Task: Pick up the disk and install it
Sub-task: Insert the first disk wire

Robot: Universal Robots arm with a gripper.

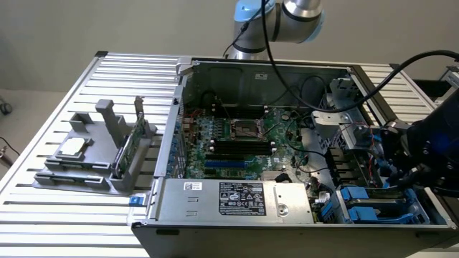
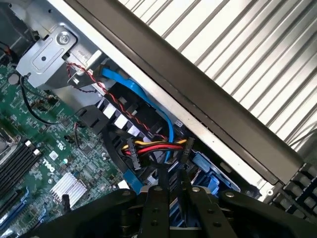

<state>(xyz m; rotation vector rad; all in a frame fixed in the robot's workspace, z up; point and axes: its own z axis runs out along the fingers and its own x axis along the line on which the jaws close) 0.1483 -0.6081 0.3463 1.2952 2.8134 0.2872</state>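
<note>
The claw (image 2: 171, 197), fingers nearly together, looked clamped on the disk (image 2: 202, 169) at the drive bay (image 1: 432, 207). Seating it would need a straight push clear of the cables (image 2: 158, 147).

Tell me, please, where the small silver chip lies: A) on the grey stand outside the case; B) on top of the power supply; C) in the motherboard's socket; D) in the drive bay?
A: the silver chip rests on the grey stand, which sits on the slatted table to the exterior view's left of the open case.
</note>
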